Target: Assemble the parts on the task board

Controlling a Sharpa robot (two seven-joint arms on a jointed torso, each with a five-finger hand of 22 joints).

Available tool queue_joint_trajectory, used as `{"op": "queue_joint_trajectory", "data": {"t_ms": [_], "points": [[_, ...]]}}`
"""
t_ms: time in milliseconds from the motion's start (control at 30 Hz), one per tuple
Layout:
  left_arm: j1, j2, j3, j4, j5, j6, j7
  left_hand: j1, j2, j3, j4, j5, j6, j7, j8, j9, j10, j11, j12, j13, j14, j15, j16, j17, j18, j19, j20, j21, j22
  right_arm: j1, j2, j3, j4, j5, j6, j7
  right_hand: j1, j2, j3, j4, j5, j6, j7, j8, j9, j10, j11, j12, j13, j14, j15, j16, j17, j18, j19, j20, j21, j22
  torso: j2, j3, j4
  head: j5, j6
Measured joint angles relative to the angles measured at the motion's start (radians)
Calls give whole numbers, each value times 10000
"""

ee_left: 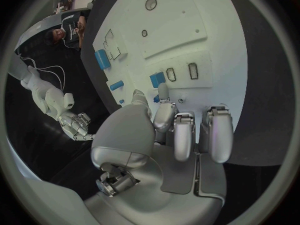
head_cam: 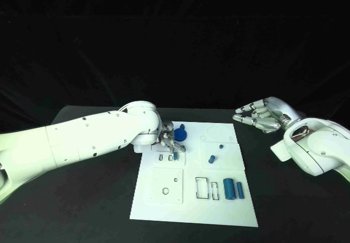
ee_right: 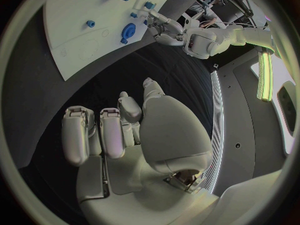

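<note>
The white task board [head_cam: 195, 202] lies in the middle of the table. My left hand [head_cam: 166, 144] hovers over its far left corner, fingers pointing down and a little apart, holding nothing. A small blue block [head_cam: 176, 157] sits just past the fingertips [ee_left: 163, 91], beside two slots; the same blue block [ee_left: 157, 79] appears in the left wrist view. A round blue part [head_cam: 181, 134] lies right beside the hand. Two small blue pieces [head_cam: 211, 159] stand mid-board. Two blue cylinders [head_cam: 228, 189] lie near the right edge. My right hand [head_cam: 259, 117] is off the board at the far right, loosely curled and empty.
The board [ee_left: 206, 35] carries a raised white plate [head_cam: 166, 186] with holes and outlined rectangular slots [head_cam: 202, 187]. Black table [head_cam: 80, 202] surrounds the board on all sides. In the right wrist view the board [ee_right: 69, 25] and my left hand [ee_right: 164, 27] lie ahead.
</note>
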Motion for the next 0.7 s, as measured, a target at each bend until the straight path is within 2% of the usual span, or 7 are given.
{"op": "queue_joint_trajectory", "data": {"t_ms": [700], "points": [[-11,138,-26,-125,-91,446,-9,253,252,0,0,22,-106,33,88,230,34,-35,0,31,0,1,0,-1,0,0,0,-1,-1,-16,16,-6,-55,-27,20,-66,0,0,0,0,0,0,0,0,-2,0,0,0,1,0,0,0,12,0,1,0,-40,-1,5,8,-6,36,-80]]}}
